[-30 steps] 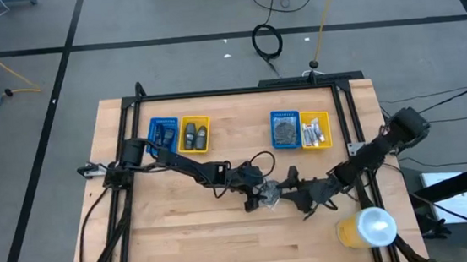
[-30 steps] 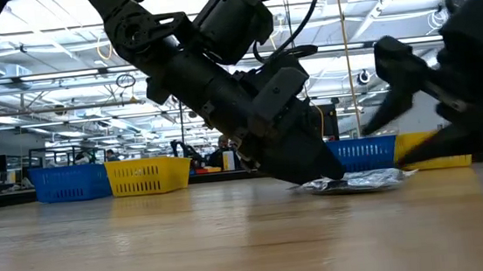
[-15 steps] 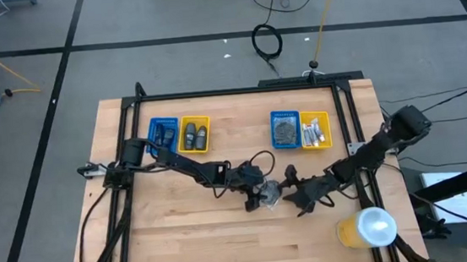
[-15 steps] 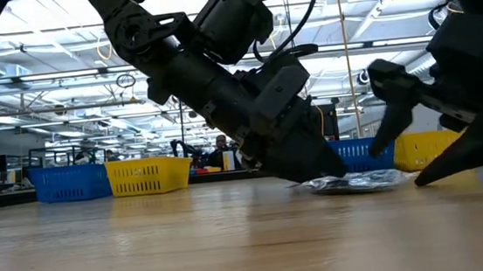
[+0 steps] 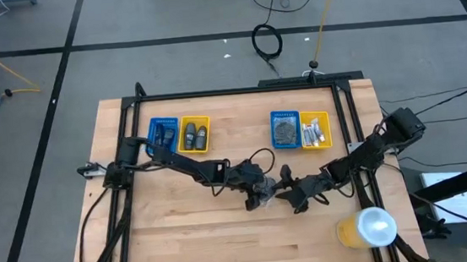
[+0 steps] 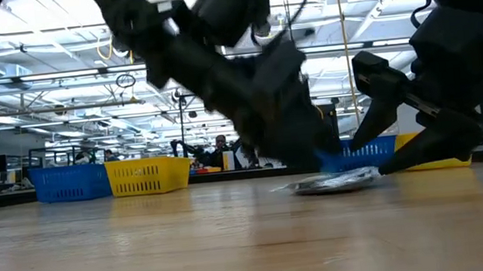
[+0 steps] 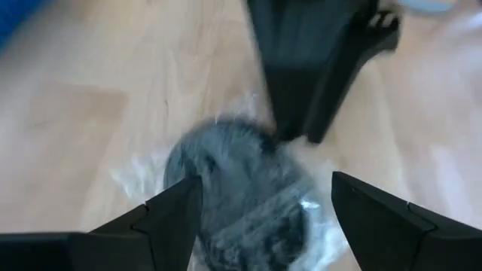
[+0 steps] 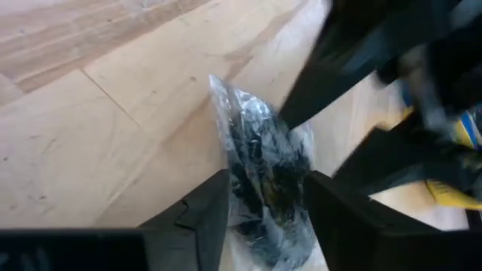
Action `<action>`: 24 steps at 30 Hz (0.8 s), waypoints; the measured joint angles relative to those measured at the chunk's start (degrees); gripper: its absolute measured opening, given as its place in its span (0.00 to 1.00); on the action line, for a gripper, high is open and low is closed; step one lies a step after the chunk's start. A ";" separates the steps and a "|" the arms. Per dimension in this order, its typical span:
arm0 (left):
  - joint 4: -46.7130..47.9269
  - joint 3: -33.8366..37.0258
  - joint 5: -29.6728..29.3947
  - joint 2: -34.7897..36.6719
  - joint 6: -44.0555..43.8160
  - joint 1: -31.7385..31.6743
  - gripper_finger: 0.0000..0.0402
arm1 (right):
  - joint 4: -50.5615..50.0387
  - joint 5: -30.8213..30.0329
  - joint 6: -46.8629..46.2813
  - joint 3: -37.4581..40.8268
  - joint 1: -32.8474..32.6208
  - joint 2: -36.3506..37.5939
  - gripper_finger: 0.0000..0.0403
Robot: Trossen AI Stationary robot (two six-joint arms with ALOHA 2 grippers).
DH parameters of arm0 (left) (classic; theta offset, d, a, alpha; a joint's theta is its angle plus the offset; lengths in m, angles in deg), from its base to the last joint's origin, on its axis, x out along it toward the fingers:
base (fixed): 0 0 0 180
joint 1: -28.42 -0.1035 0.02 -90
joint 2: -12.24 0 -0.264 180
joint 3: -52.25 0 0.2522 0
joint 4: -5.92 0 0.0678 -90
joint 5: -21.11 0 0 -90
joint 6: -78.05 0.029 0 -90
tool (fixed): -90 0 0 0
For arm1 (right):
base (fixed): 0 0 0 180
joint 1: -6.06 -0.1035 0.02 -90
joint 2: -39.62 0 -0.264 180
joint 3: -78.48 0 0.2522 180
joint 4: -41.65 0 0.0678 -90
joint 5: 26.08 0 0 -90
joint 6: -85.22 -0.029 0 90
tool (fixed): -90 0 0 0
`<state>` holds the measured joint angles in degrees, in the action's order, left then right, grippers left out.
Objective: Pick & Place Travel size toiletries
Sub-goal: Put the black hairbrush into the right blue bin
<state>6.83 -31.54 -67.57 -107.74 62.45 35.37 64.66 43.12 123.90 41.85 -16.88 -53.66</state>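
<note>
two dark arms met low near the middle of the wooden table (image 5: 183,237), seen whole only from the high view. that view also showed four trays along the far side: a blue tray (image 5: 163,135) and a yellow tray (image 5: 196,135) on the left, another blue tray (image 5: 284,131) and yellow tray (image 5: 316,130) on the right, all holding small items too tiny to tell apart. a big yellow cylinder with a white top (image 5: 367,228) stood near the right front corner.

the left gripper (image 7: 260,203) hung just over a clear-wrapped grey disc (image 7: 237,196), its jaws spread wide on either side of it, not touching. the right gripper (image 8: 263,196) came in from the other side, its jaws also parted, straddling the same disc (image 8: 267,177).

the low view alone showed that the disc (image 6: 333,181) lay flat on the table, its crinkled wrapper resting on the wood between the two grippers. the wrist views showed the dark ridged disc inside the wrapper.
</note>
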 joint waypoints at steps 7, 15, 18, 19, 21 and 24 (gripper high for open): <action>14.56 -0.64 -8.01 5.41 -3.98 0.62 0.73 | -0.92 -0.11 -3.95 0.04 0.33 -0.02 0.34; 17.76 -0.55 -8.14 3.64 -6.56 -1.60 0.73 | -2.79 6.33 -8.68 0.04 3.45 -0.09 0.39; 16.68 -0.62 -7.49 3.46 -5.95 -2.08 0.73 | -2.71 7.68 -8.35 0.06 3.93 -0.09 0.42; 16.66 -0.65 -7.34 3.35 -5.94 -2.25 0.73 | -2.74 7.83 -8.04 0.06 3.93 -0.09 0.43; 17.28 -0.58 -7.38 2.90 -5.94 -2.59 0.73 | -2.64 8.47 -7.80 0.04 3.93 -0.09 0.45; 16.35 -0.57 -7.44 2.12 -5.55 -2.91 0.73 | -2.60 8.68 -8.63 -0.03 3.93 -0.09 0.48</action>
<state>23.19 -32.11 -75.01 -105.62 56.90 32.45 62.06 51.80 115.27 41.82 -12.94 -53.75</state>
